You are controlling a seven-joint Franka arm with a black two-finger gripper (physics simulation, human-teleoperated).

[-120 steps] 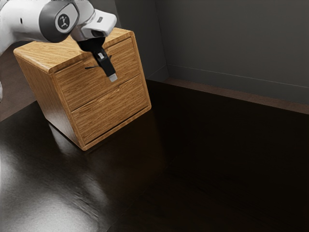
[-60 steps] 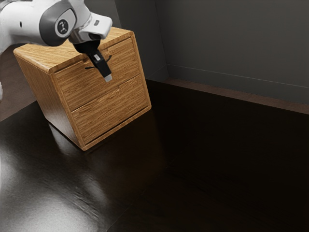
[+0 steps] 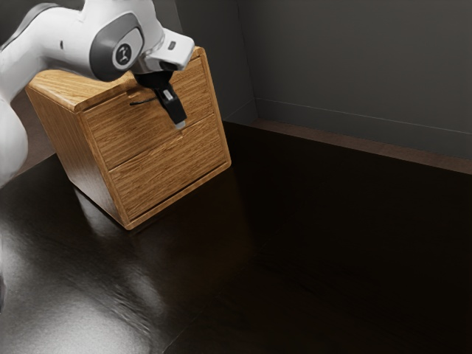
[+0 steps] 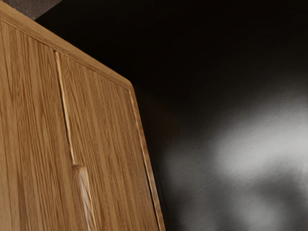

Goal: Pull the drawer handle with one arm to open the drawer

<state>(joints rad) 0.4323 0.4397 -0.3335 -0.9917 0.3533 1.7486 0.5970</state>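
Dark glossy table [image 3: 310, 258] | wooden cabinet [image 3: 158, 166] at exterior view's left | drawer handle [image 3: 141, 102] on upper front, long axis level along it | our gripper [image 3: 178, 116] just beside, toward exterior view's right (jaws: we cannot tell) | next, we judge: shift onto handle

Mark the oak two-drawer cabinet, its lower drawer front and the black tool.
Oak two-drawer cabinet [image 3: 140, 133]: exterior view, upper drawer face.
Lower drawer front [image 3: 171, 168]: exterior view, middle of its face.
Black tool [image 3: 178, 119]: exterior view, at its tip.
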